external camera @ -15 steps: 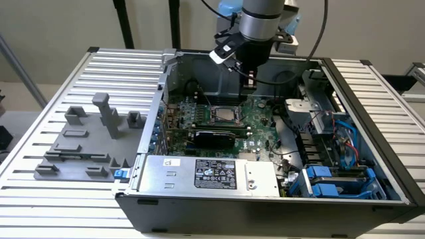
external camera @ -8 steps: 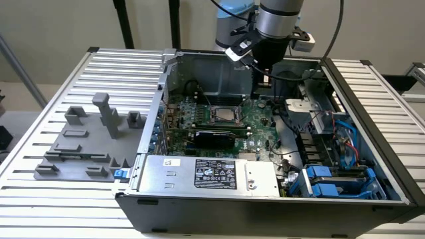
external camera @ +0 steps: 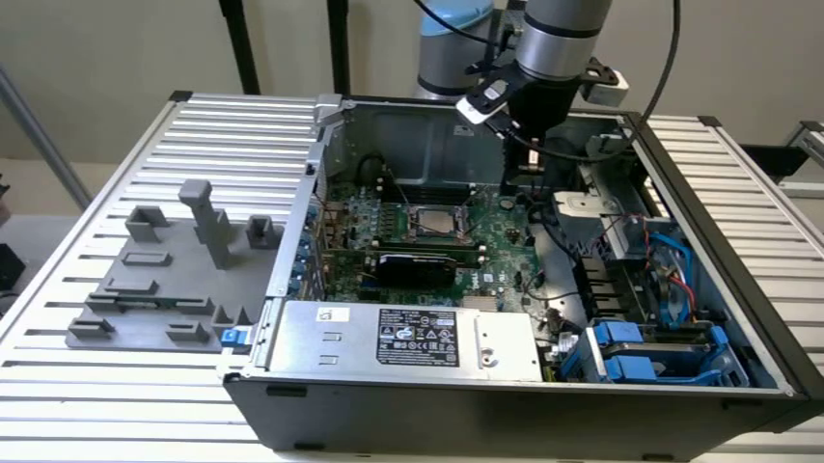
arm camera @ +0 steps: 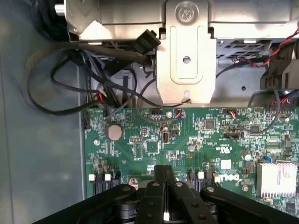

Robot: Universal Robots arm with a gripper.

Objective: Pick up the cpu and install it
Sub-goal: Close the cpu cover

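Wrist view: hovers above the motherboard (arm camera: 140, 140) with the tool (arm camera: 164, 176) pinched shut, gripping nothing.
Seems to have the cpu (external camera: 437, 224) already lying in its socket (external camera: 412, 231), near the tool toward the exterior view's left. Probably best to go slow and straight here, keeping the tool off the cables (arm camera: 112, 86) and pushing on nothing hard beside the socket. Reaches down into the open case (external camera: 386, 424) from its rear, arm (external camera: 561, 39) close to upright.
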